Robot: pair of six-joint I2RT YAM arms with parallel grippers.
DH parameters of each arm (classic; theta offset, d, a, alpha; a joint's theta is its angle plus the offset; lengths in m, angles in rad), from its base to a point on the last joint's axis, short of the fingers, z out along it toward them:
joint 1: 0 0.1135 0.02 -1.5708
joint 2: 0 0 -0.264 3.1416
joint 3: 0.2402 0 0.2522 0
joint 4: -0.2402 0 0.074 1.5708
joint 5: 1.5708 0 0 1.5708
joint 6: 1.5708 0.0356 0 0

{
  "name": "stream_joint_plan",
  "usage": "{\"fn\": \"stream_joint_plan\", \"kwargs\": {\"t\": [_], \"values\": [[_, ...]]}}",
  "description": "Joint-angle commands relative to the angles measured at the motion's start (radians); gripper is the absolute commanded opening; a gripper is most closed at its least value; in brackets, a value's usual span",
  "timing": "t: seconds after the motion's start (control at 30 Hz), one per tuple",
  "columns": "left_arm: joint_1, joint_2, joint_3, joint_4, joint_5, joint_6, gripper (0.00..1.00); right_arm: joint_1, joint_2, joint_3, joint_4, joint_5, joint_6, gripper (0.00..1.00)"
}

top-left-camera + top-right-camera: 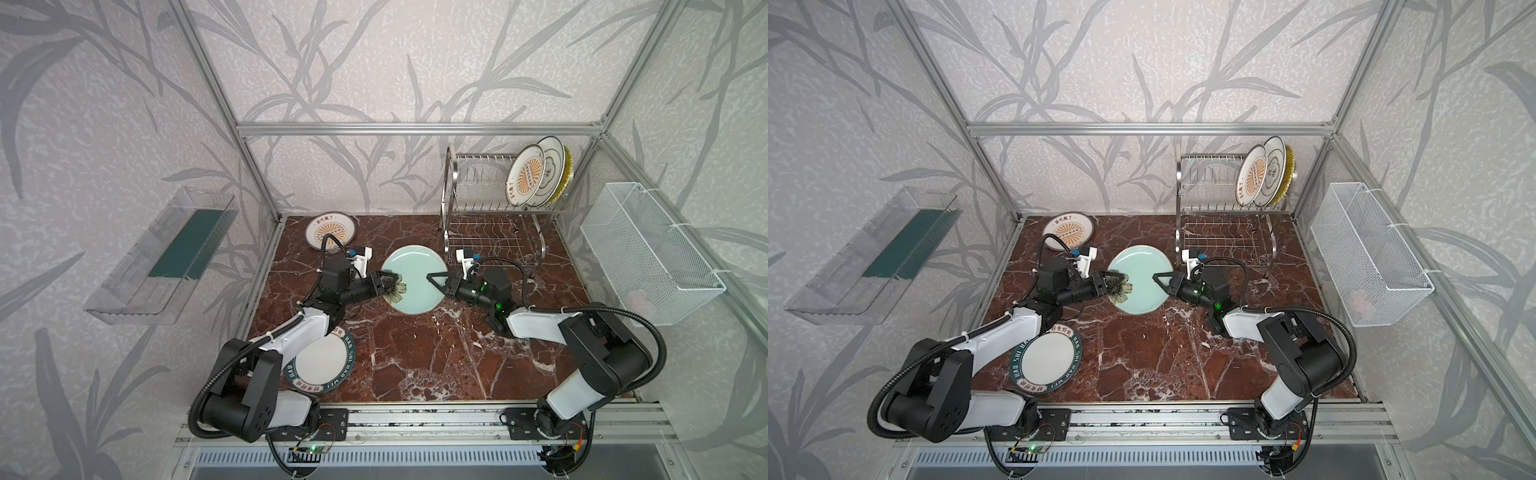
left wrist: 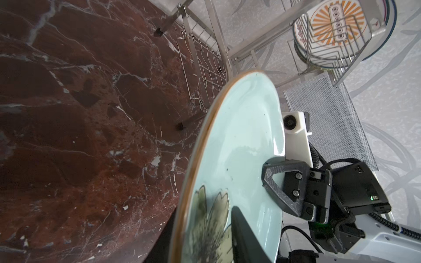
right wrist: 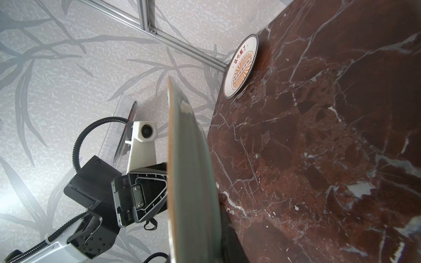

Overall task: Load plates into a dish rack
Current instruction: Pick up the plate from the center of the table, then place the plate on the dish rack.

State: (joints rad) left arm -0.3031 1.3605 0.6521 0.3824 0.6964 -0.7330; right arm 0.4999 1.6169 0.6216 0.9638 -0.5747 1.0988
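Red-brown marble tabletop [image 1: 436, 353], leaf-patterned walls around.

Pale green plate [image 1: 411, 270] is held clear of the marble, in front of the dish rack [image 1: 450, 183] and slightly left of it. It is face up, near flat, a little tilted in the wrist views. Right gripper [image 1: 432, 277] is clamped on the rim nearest the rack; its wrist view shows the plate edge-on between the fingers. Left gripper [image 1: 392, 282] straddles the opposite rim, over the painted flower. Whether it pinches or has let go, I cannot tell.

Key relation: the plate lies between both grippers with the rack beyond on the right gripper's side, so the right arm is the nearer carrier. Racked plates stand on edge. This one likely needs turning upright for the free slots left of them.

Count: six plates.
- **Upper tier, right end of the rack (three):** racked sunburst plate [image 1: 525, 174], cloud-outline plate [image 1: 550, 166], yellow plate [image 1: 566, 174].
- **Out of the rack (three):** the green one; loose sunburst plate [image 1: 331, 230], far left of the rack; teal-lettered plate [image 1: 322, 359], well in front-left of it.

One rack, two grippers.
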Motion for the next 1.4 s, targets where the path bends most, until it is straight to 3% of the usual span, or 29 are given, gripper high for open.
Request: {"fn": "stream_joint_plan", "kwargs": {"t": [0.0,0.3,0.63,0.87,1.03,1.37], "values": [[-0.001,-0.029,0.027,-0.021,0.013,0.035,0.43,-0.003,-0.018,0.037,0.130,-0.035,-0.002,0.00],[-0.001,-0.054,0.040,-0.091,-0.005,0.073,0.54,-0.036,-0.047,0.021,0.114,-0.024,-0.011,0.00],[-0.001,-0.104,0.053,-0.175,-0.037,0.112,0.54,-0.109,-0.130,0.058,-0.004,-0.071,-0.071,0.00],[0.002,-0.193,0.117,-0.427,-0.168,0.203,0.53,-0.171,-0.259,0.120,-0.195,-0.133,-0.159,0.00],[0.004,-0.249,0.154,-0.555,-0.238,0.260,0.53,-0.215,-0.326,0.164,-0.270,-0.188,-0.154,0.00],[0.004,-0.284,0.155,-0.583,-0.257,0.268,0.52,-0.279,-0.384,0.264,-0.308,-0.252,-0.099,0.00]]}}
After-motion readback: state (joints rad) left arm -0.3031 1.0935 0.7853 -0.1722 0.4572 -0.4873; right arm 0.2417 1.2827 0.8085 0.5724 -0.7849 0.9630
